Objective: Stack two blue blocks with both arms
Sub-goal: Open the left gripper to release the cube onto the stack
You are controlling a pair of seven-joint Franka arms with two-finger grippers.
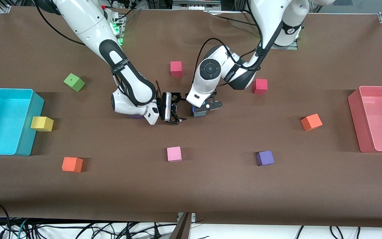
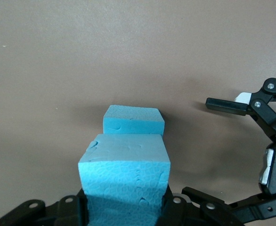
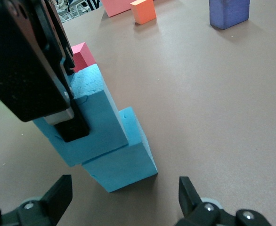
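Two blue blocks stacked mid-table, upper one gripped.

Largest first: cyan bin (image 1: 5, 121) and pink bin (image 1: 378, 118), nothing seen inside either. Left gripper (image 1: 207, 107) clamped on upper blue block (image 2: 125, 176), resting skewed and offset on lower blue block (image 2: 133, 120); cubes, no long axis. Right gripper (image 1: 175, 109) just beside stack, fingers spread, holding nothing. Arm lettering unreadable.

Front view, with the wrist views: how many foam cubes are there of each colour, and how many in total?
blue cubes: 2
red cubes: 2
orange cubes: 2
purple cubes: 2, one mostly hidden under the right arm
green cube: 1
yellow cube: 1
pink cube: 1
Total: 11
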